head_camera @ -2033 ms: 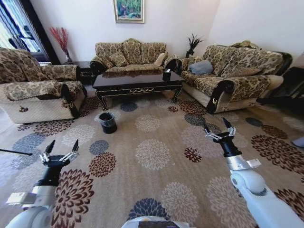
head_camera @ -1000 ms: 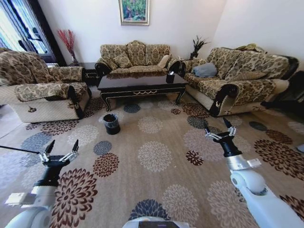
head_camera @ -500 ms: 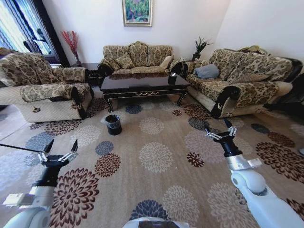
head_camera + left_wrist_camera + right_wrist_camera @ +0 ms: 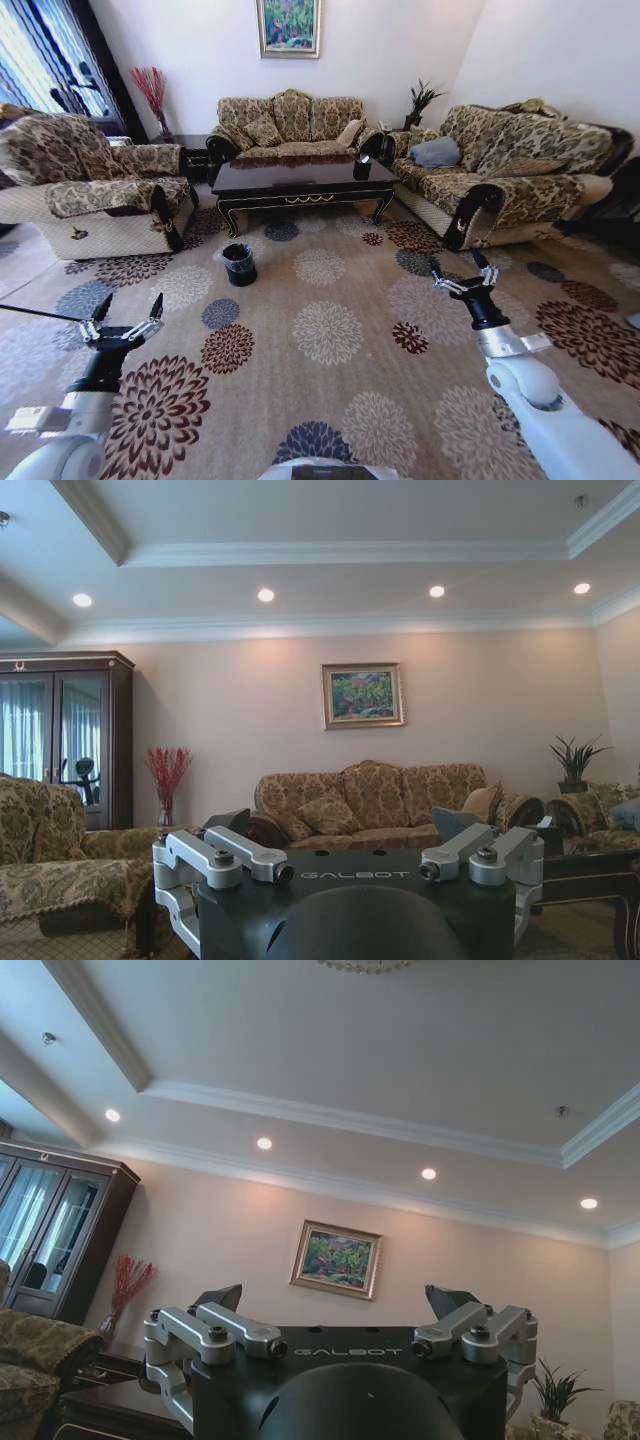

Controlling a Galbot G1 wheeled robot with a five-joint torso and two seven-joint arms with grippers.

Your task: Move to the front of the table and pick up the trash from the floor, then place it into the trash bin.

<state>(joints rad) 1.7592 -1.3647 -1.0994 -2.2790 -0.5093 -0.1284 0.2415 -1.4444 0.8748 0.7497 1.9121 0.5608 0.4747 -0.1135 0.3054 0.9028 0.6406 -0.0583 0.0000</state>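
Ahead, the table [image 4: 300,180] stands between the sofas, and the trash bin [image 4: 238,265] sits on the carpet [image 4: 330,370] just before its left end. Both arms are raised low in front, left gripper [image 4: 125,316] and right gripper [image 4: 463,275] spread wide, holding nothing.

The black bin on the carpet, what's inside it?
The trash bin stands on the carpet in front of the table. A crinkly clear bag lines its rim. Its inside looks dark, so any trash in there cannot be made out.
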